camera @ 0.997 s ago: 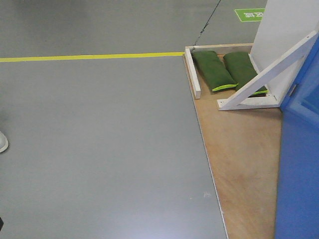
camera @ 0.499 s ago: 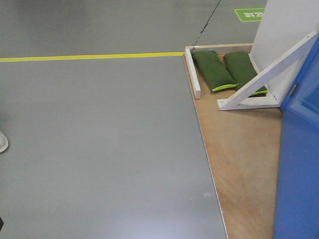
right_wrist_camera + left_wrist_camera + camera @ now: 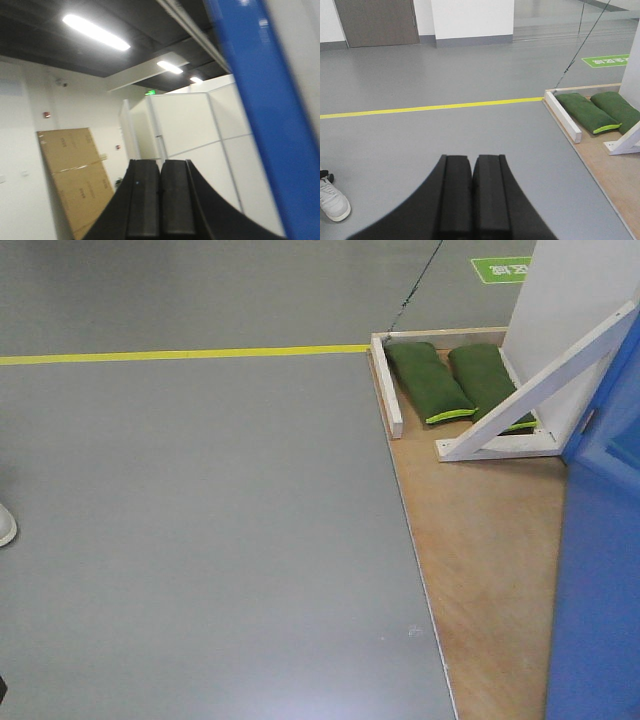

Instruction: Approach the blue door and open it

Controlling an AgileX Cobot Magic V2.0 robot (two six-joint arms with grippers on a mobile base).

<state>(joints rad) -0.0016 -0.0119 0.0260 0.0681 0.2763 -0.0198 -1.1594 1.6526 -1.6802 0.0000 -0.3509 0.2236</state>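
In the front view, you have the blue door (image 3: 600, 570) filling the right edge of the frame, standing on the wooden platform (image 3: 490, 540) nearer than the white brace (image 3: 540, 380) and the green sandbags (image 3: 430, 380). Its lever handle is not in view, so you are still in the approach; reaching the handle and swinging the door are both left to do. Against the earlier frames almost nothing has shifted: the door's lower edge sits only a touch further left, and the yellow line (image 3: 180, 354) holds its place.

In the left wrist view, your left end effector (image 3: 471, 195) is clenched with its pads pressed together, grasping nothing, aimed over the grey floor (image 3: 445, 135); the door does not show here.

In the right wrist view, your right end effector (image 3: 160, 200) is likewise clenched and empty, tilted upward, with the door's blue surface running diagonally just to its right, not touching it.
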